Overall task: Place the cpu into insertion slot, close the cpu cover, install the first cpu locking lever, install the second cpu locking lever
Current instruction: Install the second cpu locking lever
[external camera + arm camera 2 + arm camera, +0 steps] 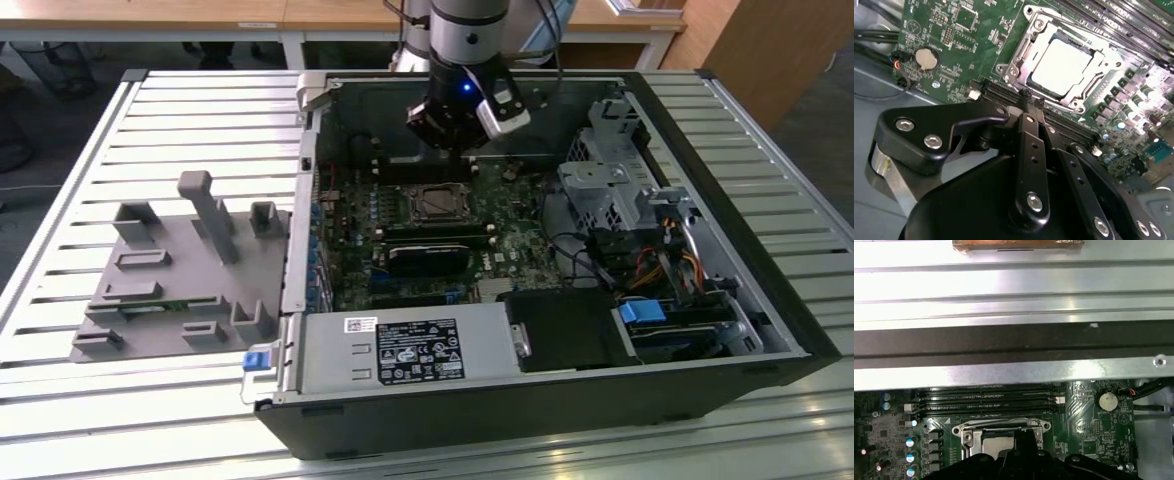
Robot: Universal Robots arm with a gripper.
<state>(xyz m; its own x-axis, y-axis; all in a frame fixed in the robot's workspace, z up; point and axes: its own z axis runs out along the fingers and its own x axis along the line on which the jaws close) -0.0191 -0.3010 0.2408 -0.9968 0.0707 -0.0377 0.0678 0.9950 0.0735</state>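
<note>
One arm reaches down into an open computer case (747, 300), which lies on a slatted metal table (80, 130). Its gripper (1028, 96) hangs just above the green motherboard (949, 55), beside the insertion slot (1026, 50) and clear of it. In the second wrist view the two black fingers (1031, 150) lie pressed together with no object between them, their tips over the long black memory slots (1004, 92) that border the insertion slot.

The cpu (1060, 66) sits flat inside the insertion slot, its pale silvery top showing through the square window of the cpu cover (1019, 57). The cpu cover lies down over the insertion slot, framing the cpu on all sides. In the first wrist view the insertion slot (966, 432) is partly hidden behind the dark body of the gripper (1024, 442).

In the exterior view the arm (461, 40) stands nearly upright, its wrist over the far side of the insertion slot (435, 203) and the gripper (447, 140) pointing down at the motherboard. A round silver coin cell (927, 58) sits on the motherboard well apart from the insertion slot. A grey fixture (174, 270) rests on the table beside the computer case, on the exterior view's left.
</note>
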